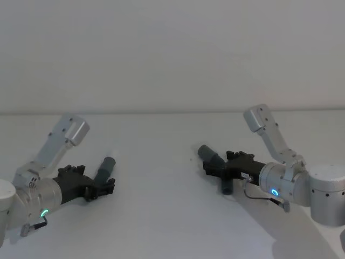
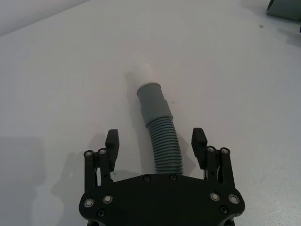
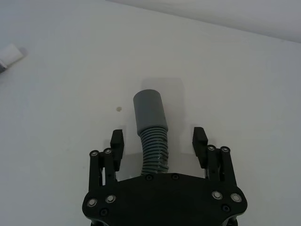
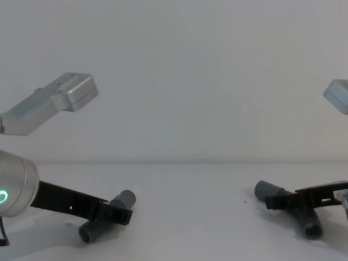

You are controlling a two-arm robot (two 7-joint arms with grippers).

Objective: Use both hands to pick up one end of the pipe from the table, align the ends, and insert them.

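Head view: short pipe [image 1: 107, 166] points away, slightly rightward.

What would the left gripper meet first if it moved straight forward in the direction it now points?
The short pipe piece. It lies between the open fingers of the left gripper, along that line, so the palm would probably reach its ribbed part first. Beyond its whitish tip the table looks free.

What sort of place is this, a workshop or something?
Likely a robot test lab: a plain white table, a blank wall, the left pincer open astride the short pipe, the right pincer open astride the curved pipe.
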